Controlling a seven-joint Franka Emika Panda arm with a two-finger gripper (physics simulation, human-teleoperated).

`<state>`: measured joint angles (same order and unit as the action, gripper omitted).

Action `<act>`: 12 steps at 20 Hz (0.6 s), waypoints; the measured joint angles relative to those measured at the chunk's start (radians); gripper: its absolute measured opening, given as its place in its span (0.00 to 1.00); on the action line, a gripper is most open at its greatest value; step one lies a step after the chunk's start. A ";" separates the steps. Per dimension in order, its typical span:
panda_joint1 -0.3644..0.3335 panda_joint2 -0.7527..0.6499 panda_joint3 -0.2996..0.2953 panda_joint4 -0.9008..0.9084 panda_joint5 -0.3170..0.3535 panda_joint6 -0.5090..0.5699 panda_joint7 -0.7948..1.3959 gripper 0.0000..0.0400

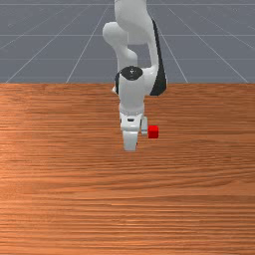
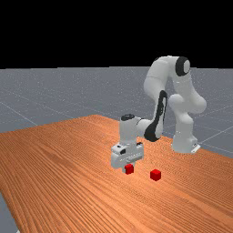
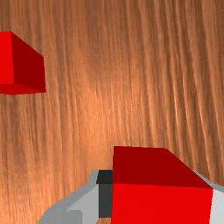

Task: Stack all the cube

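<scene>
Gripper [image 2: 128,165] was pinching a red cube, the held cube [image 3: 162,205]. Wrist view: one finger's dark pad [image 3: 105,199] lay flat against one side, the other finger [image 3: 217,210] was at the opposite side, partly hidden by the cube. So fingers stood a cube's width apart. Held cube showed bigger and closer to the camera than the second one. Far view had it right at the fingertips, under the hand.

Second red cube, the loose one [image 2: 155,174], sat on the wood table [image 2: 68,168], near the gripper, not touching it. From the gripper it was at about 3 o'clock in the far view, about 2 o'clock in the front view. Wrist view had bare wood between the two cubes. No stack: cubes were apart.
</scene>
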<state>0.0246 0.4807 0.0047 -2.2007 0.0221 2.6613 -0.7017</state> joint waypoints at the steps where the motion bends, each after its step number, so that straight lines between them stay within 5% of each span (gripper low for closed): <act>1: 0.019 0.001 0.001 0.002 0.000 -0.001 0.028 0.49; 12: 0.149 0.024 0.020 0.042 -0.012 -0.017 0.179 0.51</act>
<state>0.1737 0.5051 0.0250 -2.1591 0.0101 2.6440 -0.5229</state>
